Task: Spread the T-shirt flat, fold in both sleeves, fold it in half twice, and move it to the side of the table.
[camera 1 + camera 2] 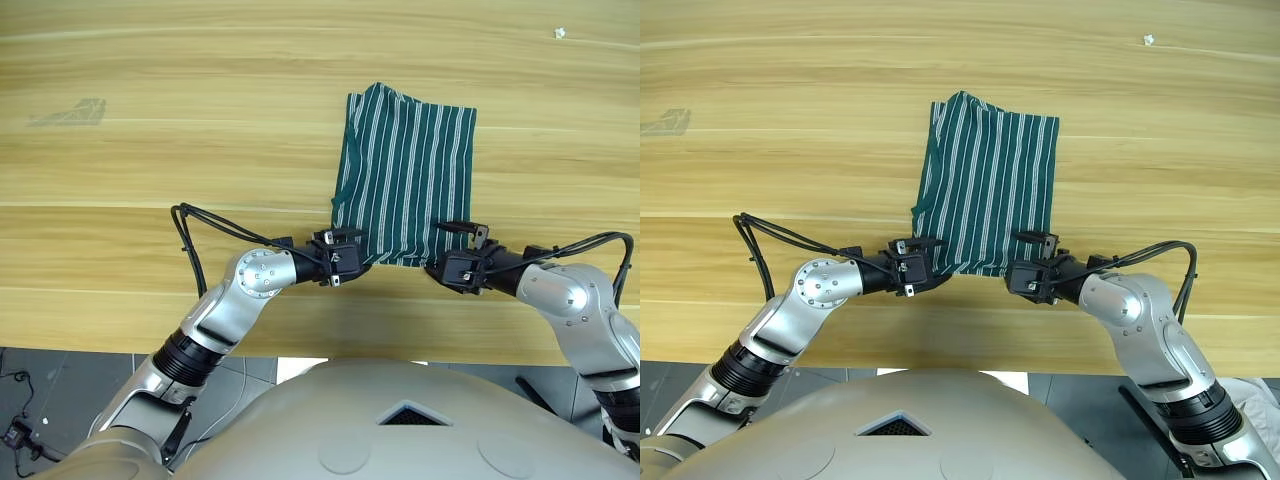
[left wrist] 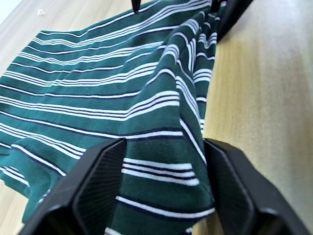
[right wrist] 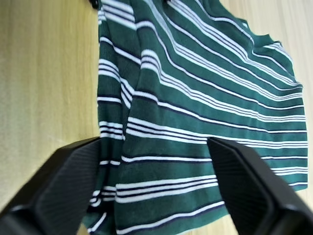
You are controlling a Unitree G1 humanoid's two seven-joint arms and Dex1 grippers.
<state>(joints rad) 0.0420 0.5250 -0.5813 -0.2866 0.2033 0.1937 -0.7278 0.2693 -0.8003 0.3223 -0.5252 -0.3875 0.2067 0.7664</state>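
Jaws on both sides stood wide, each pair set around a near corner of the T-shirt [image 1: 410,165] rather than pinched onto it. On my left wrist feed the two black fingers [image 2: 98,188] were spread well apart, with bunched striped cloth rising between them. The right wrist feed showed much the same: dark ribbed fingers [image 3: 61,183] far apart and the stacked, layered edge of the shirt lying in the gap.

From the head camera I saw the left gripper [image 1: 352,252] at the shirt's near left corner and the right gripper [image 1: 455,245] at its near right corner. Both were low over the table [image 1: 150,160], with the forearms coming in from either side. I could not tell whether the lower fingers had slid under the cloth or only rested against it.

I saw the shirt as dark green with thin white and navy stripes that ran away from me. It lay folded into an upright rectangle a little right of the table's middle, with no sleeves sticking out. Its far left corner bulged slightly past the otherwise straight far edge. The near hem sat between the two grippers, close to my side of the table.

Farther off, a small white scrap [image 1: 560,33] lay near the far right of the wooden top. A faint greyish patch [image 1: 70,112] marked the surface well to the left.
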